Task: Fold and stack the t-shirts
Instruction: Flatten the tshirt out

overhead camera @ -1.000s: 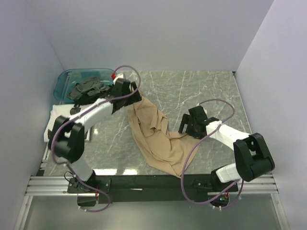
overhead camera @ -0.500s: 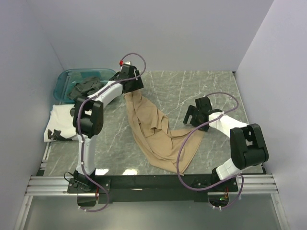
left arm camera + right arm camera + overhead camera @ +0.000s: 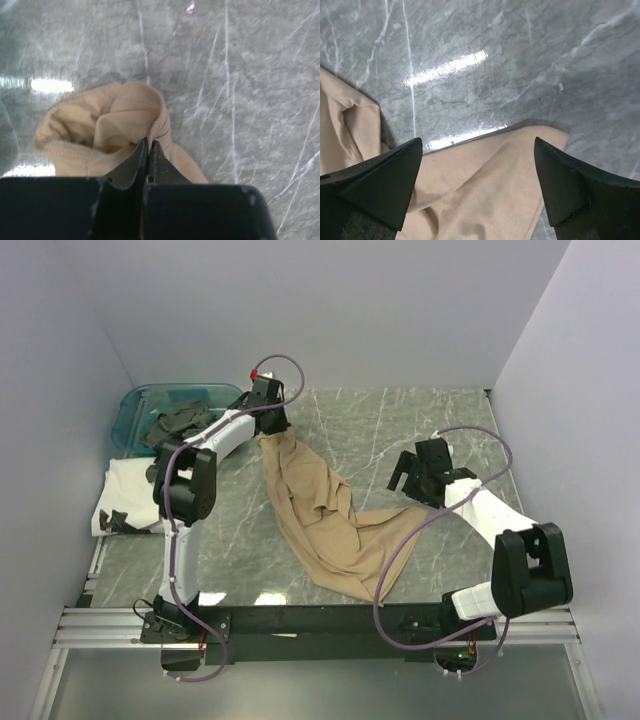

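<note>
Shirt point(image 3: 125, 117) (tan) between left tool point(image 3: 148, 144) tips

Tan shirt point(image 3: 125, 120) lower part hidden behind the left gripper point(image 3: 149, 146) body, same shirt cut off at left and bottom edges in right wrist view, dark shirts point(image 3: 182, 425) in tub point(image 3: 135, 402) partly behind left arm point(image 3: 225, 435), white shirt point(image 3: 125, 485) dark marking, seemingly print, too small to read.

The right claw point(image 3: 478, 145) hangs spread wide over a rumpled tan t-shirt point(image 3: 485, 200) — grey marble worktop point(image 3: 510, 85) beyond.
</note>
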